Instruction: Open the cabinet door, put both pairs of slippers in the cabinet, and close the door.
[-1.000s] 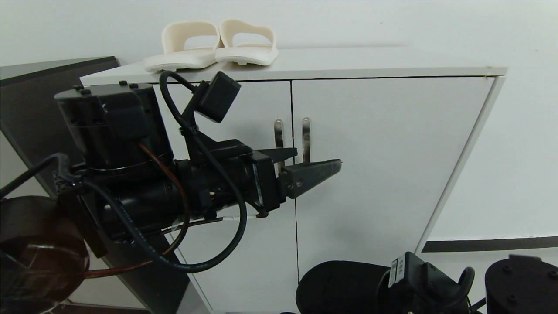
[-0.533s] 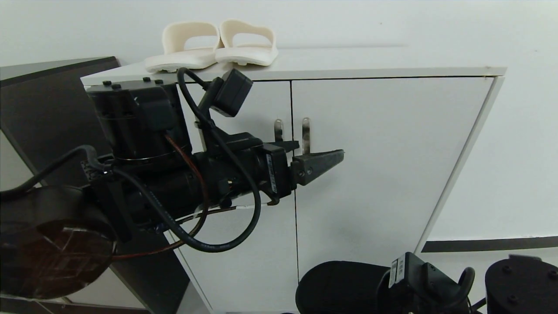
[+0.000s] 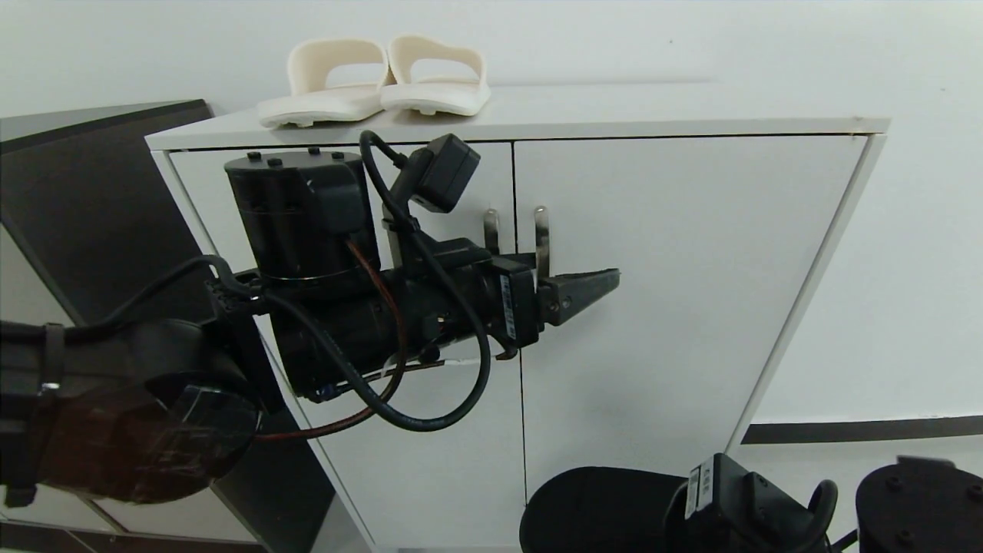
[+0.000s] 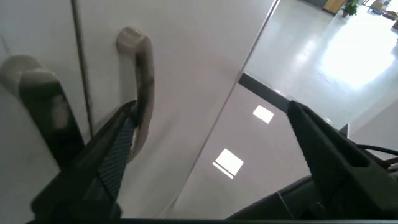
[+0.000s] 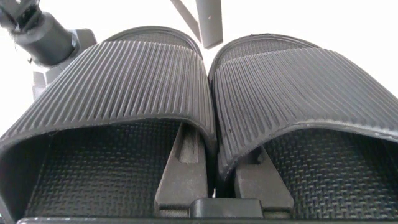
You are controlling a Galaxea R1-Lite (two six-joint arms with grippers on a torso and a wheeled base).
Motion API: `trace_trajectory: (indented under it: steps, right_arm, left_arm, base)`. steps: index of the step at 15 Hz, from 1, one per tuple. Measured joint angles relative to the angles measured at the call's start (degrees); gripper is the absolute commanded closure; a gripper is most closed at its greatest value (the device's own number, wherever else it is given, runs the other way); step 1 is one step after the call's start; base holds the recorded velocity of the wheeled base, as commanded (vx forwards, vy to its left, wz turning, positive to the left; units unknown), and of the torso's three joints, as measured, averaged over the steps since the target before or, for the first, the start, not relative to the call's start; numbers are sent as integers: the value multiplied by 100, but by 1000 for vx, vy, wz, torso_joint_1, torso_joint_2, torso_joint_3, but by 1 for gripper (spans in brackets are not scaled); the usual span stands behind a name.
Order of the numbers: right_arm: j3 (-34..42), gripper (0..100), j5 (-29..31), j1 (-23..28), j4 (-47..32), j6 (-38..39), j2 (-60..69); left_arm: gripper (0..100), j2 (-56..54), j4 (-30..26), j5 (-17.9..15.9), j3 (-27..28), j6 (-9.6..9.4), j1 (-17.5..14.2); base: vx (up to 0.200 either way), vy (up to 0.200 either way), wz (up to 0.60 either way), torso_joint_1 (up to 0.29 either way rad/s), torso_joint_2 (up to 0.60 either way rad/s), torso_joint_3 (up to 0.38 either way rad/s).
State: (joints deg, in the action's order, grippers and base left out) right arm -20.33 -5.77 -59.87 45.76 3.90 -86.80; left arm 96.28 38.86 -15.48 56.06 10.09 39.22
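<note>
The white cabinet (image 3: 676,253) has both doors shut, with two metal handles (image 3: 541,238) side by side at the centre seam. A cream pair of slippers (image 3: 376,81) rests on its top, toward the left. My left gripper (image 3: 572,269) is open at handle height; in the left wrist view the right door's handle (image 4: 142,87) lies just inside one finger of the left gripper (image 4: 211,111); I cannot tell if they touch. My right gripper (image 5: 219,162) is shut on the black pair of slippers (image 5: 205,87), pinching their adjoining side walls. The black slippers (image 3: 591,507) sit low in front of the cabinet.
A dark piece of furniture (image 3: 84,177) stands against the cabinet's left side. A white wall rises behind, with a black strip (image 3: 860,430) low on the right. The cabinet top to the right of the cream pair is bare.
My left arm has moved right and slightly up, bringing its open gripper closer to the door handles. The right arm and the black slippers have stayed in place.
</note>
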Motion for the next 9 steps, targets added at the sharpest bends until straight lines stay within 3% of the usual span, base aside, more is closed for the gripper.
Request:
trace_trajectory:
  steps: [3, 9]
  right_arm:
    - [190, 100, -255, -107, 5, -163, 61]
    - [424, 100, -525, -176, 2, -397, 138]
  left_arm:
    - [100, 0, -5, 33, -37, 0, 11]
    - [100, -467, -2, 10, -461, 2, 494]
  base:
    - [0, 0, 0, 0, 0, 0]
    - [0, 0, 0, 0, 0, 0]
